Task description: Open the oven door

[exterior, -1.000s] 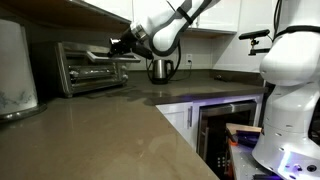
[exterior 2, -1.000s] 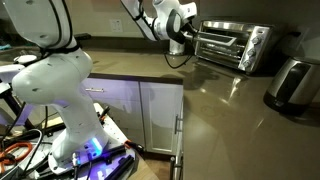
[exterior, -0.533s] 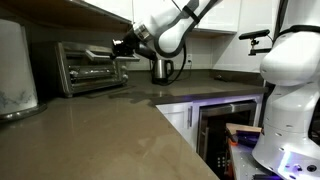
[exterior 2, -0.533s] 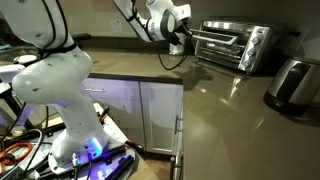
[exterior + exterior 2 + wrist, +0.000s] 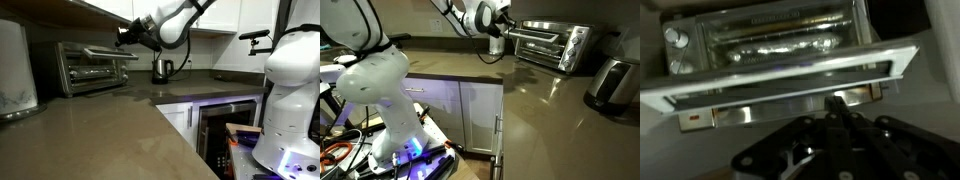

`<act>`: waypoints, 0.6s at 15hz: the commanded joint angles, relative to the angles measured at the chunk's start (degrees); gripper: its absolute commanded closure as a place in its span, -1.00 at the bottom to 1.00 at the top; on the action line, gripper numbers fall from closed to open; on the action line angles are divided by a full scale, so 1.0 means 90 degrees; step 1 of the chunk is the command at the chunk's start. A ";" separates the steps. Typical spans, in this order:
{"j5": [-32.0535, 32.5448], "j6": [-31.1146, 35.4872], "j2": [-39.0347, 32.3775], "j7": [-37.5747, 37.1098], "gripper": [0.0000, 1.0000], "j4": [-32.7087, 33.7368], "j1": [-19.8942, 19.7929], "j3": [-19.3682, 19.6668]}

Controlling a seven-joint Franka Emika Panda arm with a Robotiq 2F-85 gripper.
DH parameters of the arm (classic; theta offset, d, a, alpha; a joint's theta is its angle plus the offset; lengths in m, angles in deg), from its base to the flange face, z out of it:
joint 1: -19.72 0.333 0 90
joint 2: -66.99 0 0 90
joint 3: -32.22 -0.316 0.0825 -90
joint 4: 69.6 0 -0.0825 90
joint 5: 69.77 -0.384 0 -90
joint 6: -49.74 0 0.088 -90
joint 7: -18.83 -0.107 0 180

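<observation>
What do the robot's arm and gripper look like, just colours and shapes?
The arm is glossy white with rounded links, darker at the joints. The gripper is black and angular, showing matte black linkages in the wrist view.

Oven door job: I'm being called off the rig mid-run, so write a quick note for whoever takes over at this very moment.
Claw: at the free edge of the oven door, just above it in an exterior view. It is shut.
Door: swung out from the toaster oven. The wrist view looks past it into the oven's inside.
Done: the door is off its closed position.
Left: check whether it is fully down, probably ease it lower, then back the claw away.
</observation>
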 commanded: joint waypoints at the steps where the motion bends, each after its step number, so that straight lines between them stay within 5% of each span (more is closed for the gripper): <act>1: -0.0330 -0.0005 0.0459 0.0372 1.00 0.0273 -0.0379 -0.0280; 9: -0.0456 -0.0027 -0.0085 0.0320 1.00 0.1357 -0.0804 -0.0780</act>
